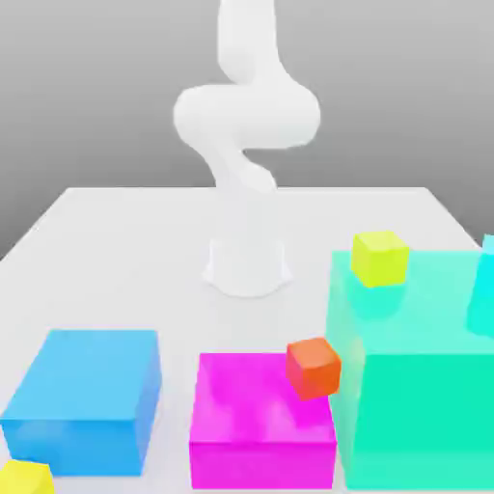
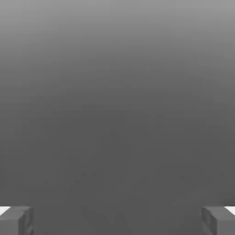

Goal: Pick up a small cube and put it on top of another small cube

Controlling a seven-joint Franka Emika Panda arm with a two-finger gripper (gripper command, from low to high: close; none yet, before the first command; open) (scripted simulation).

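We see the jaws wide open, gripping nothing; the small warm-yellow cube (image 1: 25,477) sits beside the big blue block (image 1: 85,400).

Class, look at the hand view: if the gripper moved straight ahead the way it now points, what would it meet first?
The way looks free: between the open gripper's two grey fingers lies plain grey, no block. Depth is unclear.

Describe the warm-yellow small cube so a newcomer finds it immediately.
Start at the big blue block on the exterior view's left. At its near left corner sits the warm-yellow small cube. Its lime look-alike sits up on the teal block.
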